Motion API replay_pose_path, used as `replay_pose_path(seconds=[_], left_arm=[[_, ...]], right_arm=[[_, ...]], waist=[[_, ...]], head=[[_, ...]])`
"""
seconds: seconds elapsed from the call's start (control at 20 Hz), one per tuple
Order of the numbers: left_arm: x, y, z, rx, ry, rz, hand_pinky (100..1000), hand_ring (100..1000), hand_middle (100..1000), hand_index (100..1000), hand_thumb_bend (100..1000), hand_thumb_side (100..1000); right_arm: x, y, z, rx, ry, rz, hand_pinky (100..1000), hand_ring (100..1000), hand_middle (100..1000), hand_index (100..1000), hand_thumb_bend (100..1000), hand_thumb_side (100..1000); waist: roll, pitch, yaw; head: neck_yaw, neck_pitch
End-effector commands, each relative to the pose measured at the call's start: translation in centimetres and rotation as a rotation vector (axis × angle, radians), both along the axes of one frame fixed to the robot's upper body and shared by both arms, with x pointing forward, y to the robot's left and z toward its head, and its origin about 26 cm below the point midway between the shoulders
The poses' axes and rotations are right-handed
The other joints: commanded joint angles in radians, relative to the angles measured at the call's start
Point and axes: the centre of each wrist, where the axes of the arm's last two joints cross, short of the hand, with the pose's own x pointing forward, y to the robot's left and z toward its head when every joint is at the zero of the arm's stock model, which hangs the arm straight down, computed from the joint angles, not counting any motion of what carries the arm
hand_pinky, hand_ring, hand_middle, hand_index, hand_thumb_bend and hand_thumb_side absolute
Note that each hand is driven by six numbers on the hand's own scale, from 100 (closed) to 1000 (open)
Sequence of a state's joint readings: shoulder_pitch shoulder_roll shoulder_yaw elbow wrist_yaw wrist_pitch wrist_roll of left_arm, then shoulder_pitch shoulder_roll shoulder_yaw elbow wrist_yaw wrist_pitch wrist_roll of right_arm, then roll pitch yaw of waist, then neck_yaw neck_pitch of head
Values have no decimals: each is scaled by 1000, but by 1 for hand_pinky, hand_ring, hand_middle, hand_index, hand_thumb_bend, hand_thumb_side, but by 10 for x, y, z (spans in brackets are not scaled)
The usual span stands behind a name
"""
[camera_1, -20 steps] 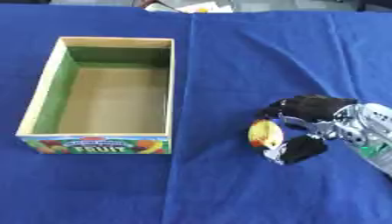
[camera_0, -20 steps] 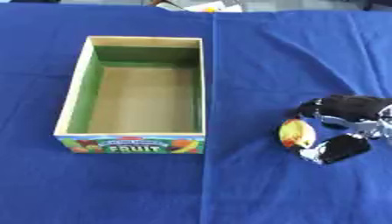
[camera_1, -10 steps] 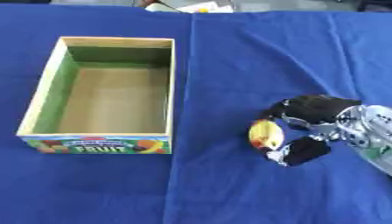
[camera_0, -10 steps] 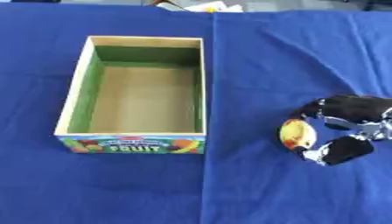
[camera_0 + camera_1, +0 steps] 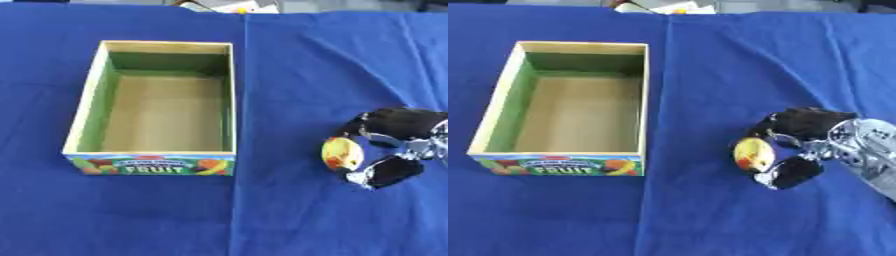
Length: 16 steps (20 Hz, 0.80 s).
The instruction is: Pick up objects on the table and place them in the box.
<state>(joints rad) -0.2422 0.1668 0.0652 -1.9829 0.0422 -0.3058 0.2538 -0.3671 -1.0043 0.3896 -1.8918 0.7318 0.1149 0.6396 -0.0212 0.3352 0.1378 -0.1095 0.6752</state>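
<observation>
nothing has shifted much since the earlier frames: the right hand (image 5: pixel 802 142) stays low over the blue cloth on the desk (image 5: pixel 289 60), right of the box, with at most a slight closing of its fingers. its fingers and thumb are curled round a small yellow and red fruit (image 5: pixel 752 154), pinching it from above and below, seemingly at cloth level. the box (image 5: pixel 157 100), marked fruit, sits well apart to the left and holds nothing, so the task seems barely begun: lift, carry over, release. the left hand shows in neither view.
</observation>
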Motion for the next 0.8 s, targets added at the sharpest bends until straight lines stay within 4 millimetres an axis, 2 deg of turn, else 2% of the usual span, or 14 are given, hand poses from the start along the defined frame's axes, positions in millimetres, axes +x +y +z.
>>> replay_pose_path(seconds=[0.05,0.1,0.15,0.2,0.5,0.7,0.8], left_arm=[[-2,0,5,17,-20,-6,553,831,830,718,100,988],[-2,0,5,17,-20,-6,553,831,830,718,100,987],[-2,0,5,17,-20,-7,553,832,830,718,100,986],[-2,0,5,18,-20,-7,553,832,830,718,100,985],[-2,0,6,21,-19,-8,554,832,831,719,100,989],[-2,-1,6,23,-18,-12,555,832,831,720,100,988],[-2,0,6,23,-19,-12,555,832,831,720,100,988]], right_arm=[[1,-3,5,-7,-42,-13,748,738,545,797,100,396],[0,-1,7,2,-57,-6,742,729,538,790,100,346],[-1,1,8,10,-69,2,738,720,534,782,100,232],[-2,2,9,14,-78,10,734,713,531,776,100,178],[-9,12,18,65,-126,41,692,653,503,704,100,168],[-13,16,28,95,-180,48,657,619,478,584,100,171],[-14,16,32,110,-216,49,646,607,470,557,100,170]], waist=[[0,-14,0],[0,-14,-1],[0,-14,-1],[-1,-14,-1],[-1,-16,0],[-3,-19,-1],[-2,-21,1]], head=[[-2,-3],[-1,-3],[-1,-3],[-2,-2],[-1,-5],[-2,-8],[-1,-9]])
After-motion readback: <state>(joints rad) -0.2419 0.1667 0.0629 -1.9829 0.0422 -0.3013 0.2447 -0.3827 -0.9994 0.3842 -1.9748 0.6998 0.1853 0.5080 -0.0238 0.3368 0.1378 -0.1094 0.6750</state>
